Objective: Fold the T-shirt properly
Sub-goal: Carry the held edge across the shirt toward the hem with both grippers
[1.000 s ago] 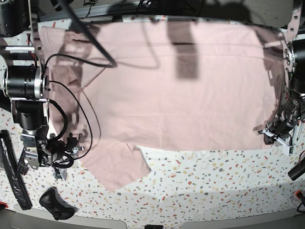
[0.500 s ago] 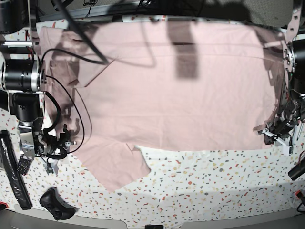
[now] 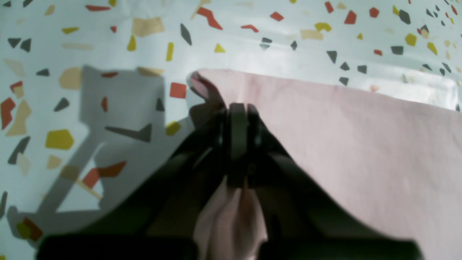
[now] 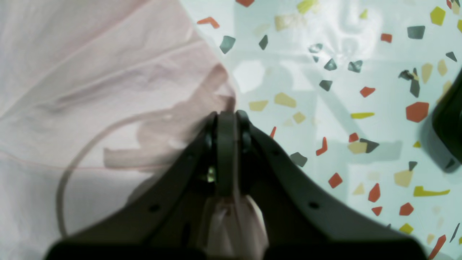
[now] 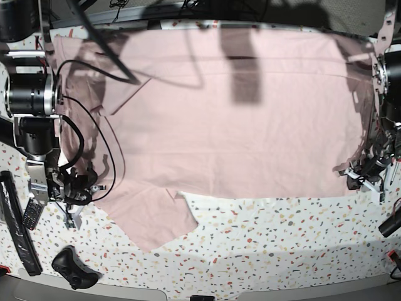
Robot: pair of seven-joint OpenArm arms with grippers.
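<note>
Pink cloth covers most of the speckled desk [image 5: 263, 232]: the T-shirt [image 5: 238, 125] lies spread out flat and face down, one sleeve jutting toward the near edge, and the far side already folded over. The left gripper [image 3: 238, 112] has its jaws closed on a bunch of fabric at one edge, and the right gripper [image 4: 226, 122] is likewise clamped on cloth at the opposite side. Judging by this, only the far side's fold is done, and the other folds remain.

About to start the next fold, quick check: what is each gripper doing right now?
Left gripper: closed on the T-shirt edge.
Right gripper: closed, T-shirt fabric pinched between its fingers.
</note>
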